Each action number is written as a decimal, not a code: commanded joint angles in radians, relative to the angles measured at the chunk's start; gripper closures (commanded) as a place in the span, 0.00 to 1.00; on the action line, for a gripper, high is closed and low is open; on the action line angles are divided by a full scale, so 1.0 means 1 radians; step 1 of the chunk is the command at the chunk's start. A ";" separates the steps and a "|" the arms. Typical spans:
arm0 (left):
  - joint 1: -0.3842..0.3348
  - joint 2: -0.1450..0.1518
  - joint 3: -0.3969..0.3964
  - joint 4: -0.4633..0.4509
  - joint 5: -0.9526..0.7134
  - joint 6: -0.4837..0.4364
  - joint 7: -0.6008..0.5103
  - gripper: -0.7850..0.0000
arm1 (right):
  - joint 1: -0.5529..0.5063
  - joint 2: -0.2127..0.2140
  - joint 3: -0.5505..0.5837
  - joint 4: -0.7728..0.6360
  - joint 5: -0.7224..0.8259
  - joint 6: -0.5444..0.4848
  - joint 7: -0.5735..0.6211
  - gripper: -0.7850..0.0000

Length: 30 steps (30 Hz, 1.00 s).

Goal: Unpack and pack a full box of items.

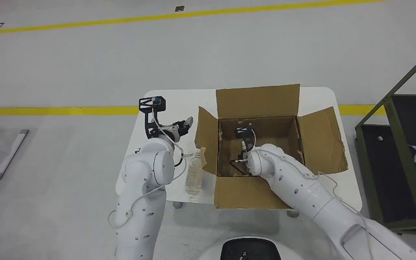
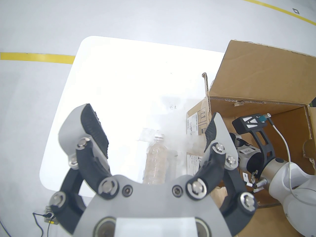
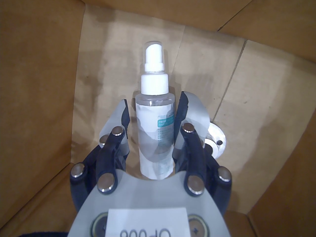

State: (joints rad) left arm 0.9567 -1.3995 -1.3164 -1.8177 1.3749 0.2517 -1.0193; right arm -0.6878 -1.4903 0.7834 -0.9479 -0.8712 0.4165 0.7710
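Box: a brown cardboard box (image 1: pixel 257 101) stands on the right part of the white table (image 1: pixel 175 97); all four flaps are folded outward; the inside is open to the top view.
Spray bottle: a clear spray bottle (image 3: pixel 154 124) with a white head under a transparent cap lies on the box floor, near one inner corner; a paper label goes around its body.
Right gripper: the right gripper (image 3: pixel 153 102) is down inside the box, with one finger on each side of the spray bottle body; the jaws are not clenched; one pad seems to touch the bottle, and at the other pad a thin gap of cardboard shows.
Metal piece: a small round metal part (image 3: pixel 217 141) lies on the box floor just beside one finger; I cannot tell what it is.
Left gripper: the left gripper (image 2: pixel 151 114) hangs over the table to the left of the box; its jaws are spread wide and hold nothing.
Plastic bottle: a clear plastic bottle (image 2: pixel 155 159) lies on its side on the table, just beside the left flap of the box, under the left gripper.
Floor: grey, with yellow lines (image 1: pixel 65 110).
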 commanded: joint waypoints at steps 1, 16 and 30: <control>0.000 0.000 0.000 0.000 0.000 0.000 0.000 0.00 | 0.002 -0.004 -0.001 0.008 -0.001 0.000 0.001 0.50; 0.000 0.000 0.000 0.000 0.000 0.000 0.000 0.00 | -0.018 -0.008 0.035 -0.036 -0.023 -0.007 -0.002 1.00; 0.000 0.000 0.000 0.000 0.000 0.000 0.000 0.00 | -0.453 0.122 0.510 -0.803 0.019 -0.123 0.015 1.00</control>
State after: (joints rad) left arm 0.9567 -1.3995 -1.3164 -1.8177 1.3749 0.2517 -1.0193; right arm -1.0932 -1.3744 1.2284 -1.6783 -0.8984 0.3193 0.8020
